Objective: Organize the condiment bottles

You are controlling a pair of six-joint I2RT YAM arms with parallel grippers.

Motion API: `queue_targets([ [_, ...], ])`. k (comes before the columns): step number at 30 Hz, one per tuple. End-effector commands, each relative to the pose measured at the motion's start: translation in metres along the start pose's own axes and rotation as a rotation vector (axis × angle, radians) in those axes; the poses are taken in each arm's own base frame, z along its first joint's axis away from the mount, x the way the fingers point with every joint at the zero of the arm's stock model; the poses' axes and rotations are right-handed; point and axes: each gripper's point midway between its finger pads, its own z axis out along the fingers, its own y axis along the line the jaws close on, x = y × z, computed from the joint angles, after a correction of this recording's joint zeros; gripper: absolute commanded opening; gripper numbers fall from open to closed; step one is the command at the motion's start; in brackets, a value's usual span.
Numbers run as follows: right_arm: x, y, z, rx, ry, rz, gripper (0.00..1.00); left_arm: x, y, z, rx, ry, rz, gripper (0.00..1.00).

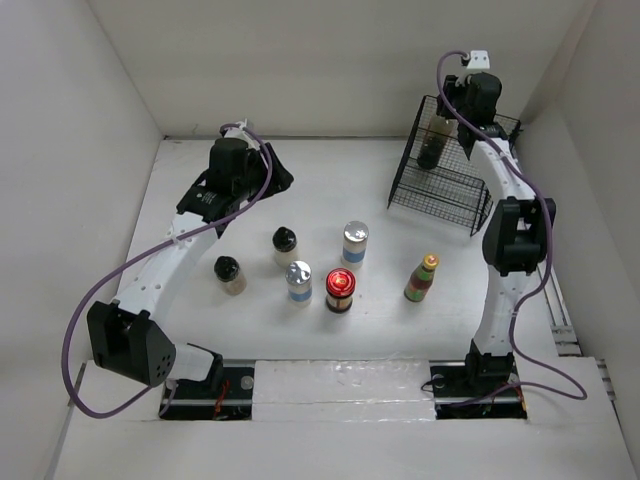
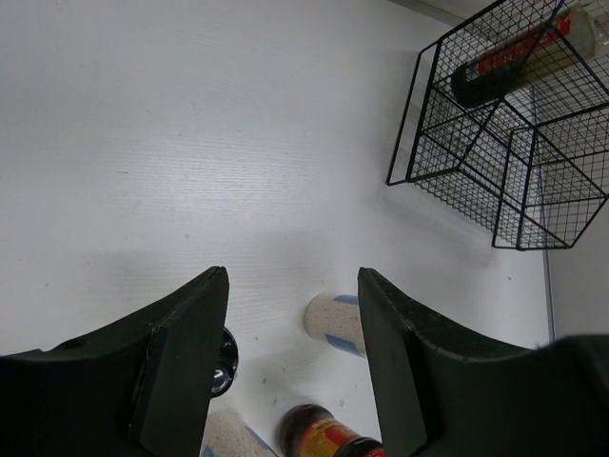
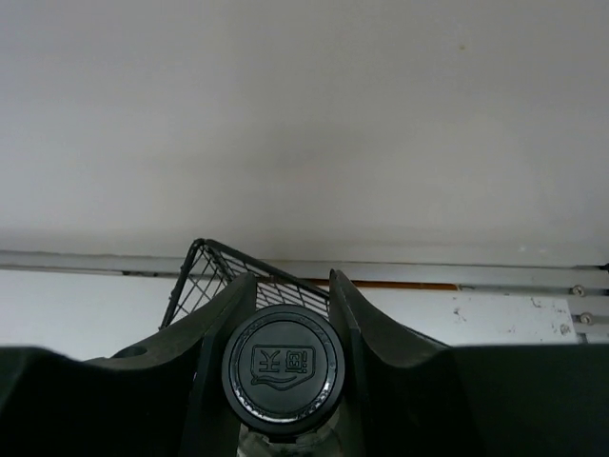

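My right gripper (image 1: pixel 445 122) is opening around the black cap (image 3: pixel 283 371) of the tall dark bottle (image 1: pixel 432 148), which stands inside the black wire basket (image 1: pixel 445 190) at the back right. Six more stand on the table: two black-capped beige jars (image 1: pixel 285 244) (image 1: pixel 230 274), two silver-lidded blue-label jars (image 1: pixel 355 241) (image 1: pixel 299 282), a red-lidded jar (image 1: pixel 340 289) and a yellow-capped green-red bottle (image 1: pixel 422 277). My left gripper (image 1: pixel 268 178) is open and empty, raised at the back left behind the jars. In the left wrist view my left gripper (image 2: pixel 293 276) looks over a silver-lidded jar (image 2: pixel 333 324) towards the basket (image 2: pixel 504 124).
White walls close in the table at the back and sides. The basket sits against the back right corner, its lower front tier holding nothing. A rail runs along the table's right edge (image 1: pixel 560 320).
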Motion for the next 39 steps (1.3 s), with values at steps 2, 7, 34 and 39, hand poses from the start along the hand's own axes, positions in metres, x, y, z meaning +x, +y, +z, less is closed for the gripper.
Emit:
queue_targets([
  [2, -0.081, 0.019, -0.033, -0.030, -0.191, 0.002, 0.49, -0.017, -0.016, -0.011, 0.055, -0.059, 0.022, 0.52],
  [7, -0.112, 0.027, -0.050, -0.042, -0.227, 0.009, 0.83, -0.014, -0.018, -0.013, 0.071, -0.050, 0.023, 0.62],
  [34, 0.085, 0.095, -0.408, -0.014, 0.413, 0.145, 0.91, -0.023, -0.051, -0.021, 0.116, -0.088, 0.131, 0.39],
  [39, 0.125, 0.112, -0.416, -0.068, 0.548, 0.109, 0.94, -0.020, -0.066, -0.010, 0.153, -0.051, 0.152, 0.44],
])
